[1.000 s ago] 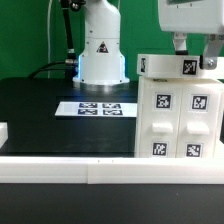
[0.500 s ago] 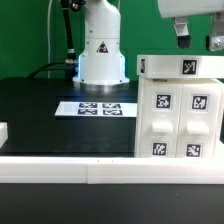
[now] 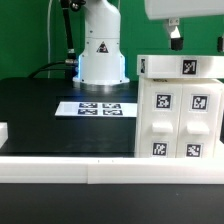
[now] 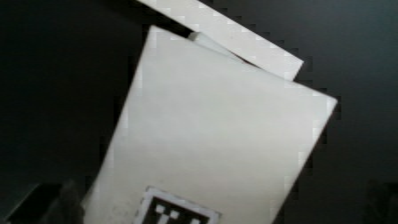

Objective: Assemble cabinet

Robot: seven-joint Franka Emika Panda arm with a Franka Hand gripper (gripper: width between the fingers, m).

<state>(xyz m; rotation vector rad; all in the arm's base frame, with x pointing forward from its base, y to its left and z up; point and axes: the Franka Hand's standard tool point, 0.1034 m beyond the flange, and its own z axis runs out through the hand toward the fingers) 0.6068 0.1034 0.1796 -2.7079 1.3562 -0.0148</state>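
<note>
The cabinet (image 3: 178, 112) is a white box standing upright at the exterior view's right, with tagged door blocks on its front and a tag on its top edge. My gripper (image 3: 198, 38) hangs just above the cabinet's top and touches nothing. Its jaws are wide apart and empty. One finger (image 3: 175, 35) shows clearly; the other is at the picture's edge. The wrist view looks down on the cabinet's flat white top (image 4: 214, 140), which has a tag (image 4: 178, 210) near one end.
The marker board (image 3: 97, 107) lies on the black table in front of the robot base (image 3: 101, 50). A white rail (image 3: 90, 170) runs along the table's front edge. A small white block (image 3: 3, 131) sits at the exterior view's far left.
My gripper has risen from the cabinet's top. The cabinet has not moved.
</note>
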